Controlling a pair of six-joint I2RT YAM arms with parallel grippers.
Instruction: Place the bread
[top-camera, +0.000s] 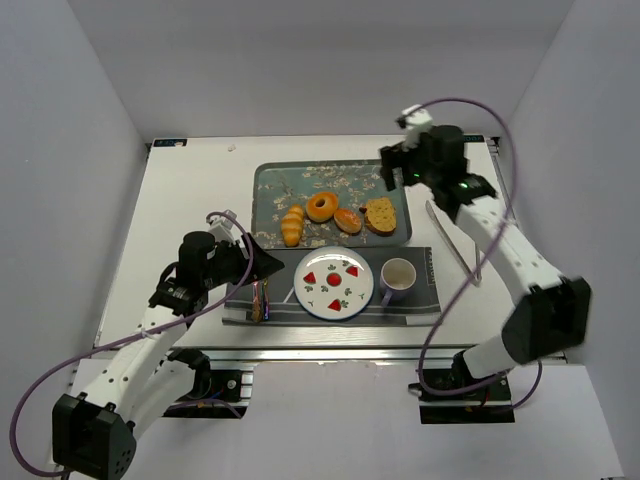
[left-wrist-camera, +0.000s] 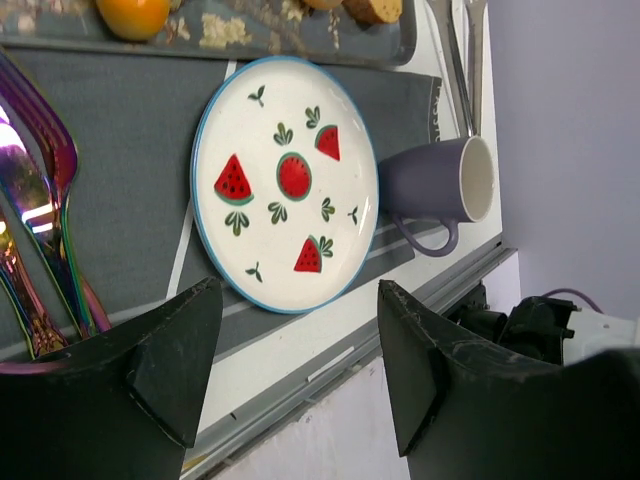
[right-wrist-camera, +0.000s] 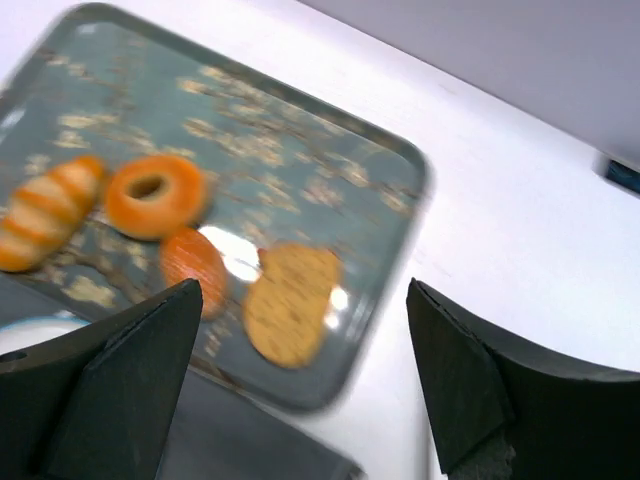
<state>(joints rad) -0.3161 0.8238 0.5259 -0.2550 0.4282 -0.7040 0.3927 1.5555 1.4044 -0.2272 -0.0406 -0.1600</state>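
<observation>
A brown bread slice (top-camera: 380, 215) lies at the right end of the grey-blue floral tray (top-camera: 270, 180), beside a round bun (top-camera: 348, 220), a doughnut (top-camera: 321, 206) and a striped roll (top-camera: 292, 225). In the right wrist view the slice (right-wrist-camera: 290, 303) lies on the tray (right-wrist-camera: 390, 190), blurred. My right gripper (top-camera: 392, 172) is open and empty, hovering above the tray's right end (right-wrist-camera: 305, 375). A watermelon-pattern plate (top-camera: 333, 283) sits on a grey mat (top-camera: 425, 265). My left gripper (top-camera: 268, 264) is open and empty, left of the plate (left-wrist-camera: 285, 180), near the table's front edge (left-wrist-camera: 300, 370).
A purple mug (top-camera: 397, 279) stands right of the plate, also seen in the left wrist view (left-wrist-camera: 445, 190). Iridescent cutlery (top-camera: 259, 300) lies on the mat's left end (left-wrist-camera: 35, 230). Metal tongs (top-camera: 455, 245) lie on the table right of the mat. White walls enclose the table.
</observation>
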